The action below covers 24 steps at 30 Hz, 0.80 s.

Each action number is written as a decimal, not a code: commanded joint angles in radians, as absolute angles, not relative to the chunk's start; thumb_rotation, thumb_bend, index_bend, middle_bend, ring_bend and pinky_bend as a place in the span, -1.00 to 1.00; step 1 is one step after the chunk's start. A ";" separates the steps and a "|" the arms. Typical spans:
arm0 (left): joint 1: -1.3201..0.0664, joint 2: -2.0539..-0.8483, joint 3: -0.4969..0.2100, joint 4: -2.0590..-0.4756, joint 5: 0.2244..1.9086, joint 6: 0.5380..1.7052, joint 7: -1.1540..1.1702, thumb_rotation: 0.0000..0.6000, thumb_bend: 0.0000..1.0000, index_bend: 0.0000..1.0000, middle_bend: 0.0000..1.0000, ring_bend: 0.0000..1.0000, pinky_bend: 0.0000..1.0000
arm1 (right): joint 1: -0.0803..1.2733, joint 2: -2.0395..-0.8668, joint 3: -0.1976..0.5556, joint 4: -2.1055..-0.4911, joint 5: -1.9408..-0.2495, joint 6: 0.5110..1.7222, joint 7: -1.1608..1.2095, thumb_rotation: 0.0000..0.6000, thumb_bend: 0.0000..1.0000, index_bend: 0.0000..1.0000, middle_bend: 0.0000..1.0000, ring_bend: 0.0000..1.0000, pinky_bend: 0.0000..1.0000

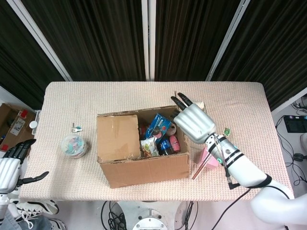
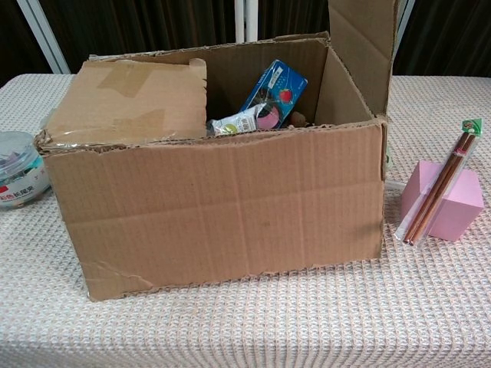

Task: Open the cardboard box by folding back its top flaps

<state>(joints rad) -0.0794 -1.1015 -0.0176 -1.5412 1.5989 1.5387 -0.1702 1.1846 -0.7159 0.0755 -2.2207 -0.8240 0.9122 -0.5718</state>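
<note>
The cardboard box (image 1: 144,167) (image 2: 222,207) stands mid-table. Its left top flap (image 1: 117,137) (image 2: 126,100) lies flat over the left half. The right top flap (image 2: 360,38) stands upright at the box's right wall. My right hand (image 1: 193,123) is against that flap's outer side, back up, with dark fingertips (image 1: 181,101) stretched past its top edge; the chest view does not show the hand. Inside the open half lie a blue packet (image 1: 158,125) (image 2: 273,88) and other small packages. My left hand (image 1: 10,168) hangs off the table's left, fingers apart and empty.
A pink block (image 2: 445,203) (image 1: 211,159) with a chopstick packet (image 2: 437,192) leaning on it sits right of the box. A clear jar (image 1: 74,145) (image 2: 15,178) and a small key (image 1: 76,128) lie to the left. A lint roller's end (image 1: 201,104) peeks from behind my right hand.
</note>
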 commanded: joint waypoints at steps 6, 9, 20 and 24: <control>-0.086 -1.104 -0.015 -1.546 1.606 1.535 -0.169 0.33 -0.99 -0.78 -0.71 -0.72 -0.51 | 1.001 -0.642 0.059 -2.159 -0.988 0.903 -0.361 1.00 1.00 -0.17 -0.18 -1.00 -1.00; -0.091 -1.100 -0.016 -1.552 1.607 1.530 -0.164 0.33 -0.99 -0.78 -0.71 -0.72 -0.51 | 0.931 -0.619 0.074 -2.121 -1.068 0.920 -0.233 1.00 0.99 -0.25 -0.20 -1.00 -1.00; -0.119 -1.102 -0.019 -1.580 1.610 1.499 -0.137 0.33 -0.99 -0.78 -0.71 -0.72 -0.51 | 0.677 -0.562 0.112 -2.006 -1.428 1.178 0.194 1.00 0.91 -1.00 -0.89 -1.00 -1.00; -0.131 -1.104 -0.020 -1.588 1.616 1.488 -0.129 0.33 -0.99 -0.78 -0.71 -0.72 -0.51 | 0.596 -0.565 0.091 -1.970 -1.489 1.248 0.246 1.00 0.90 -1.00 -0.91 -1.00 -1.00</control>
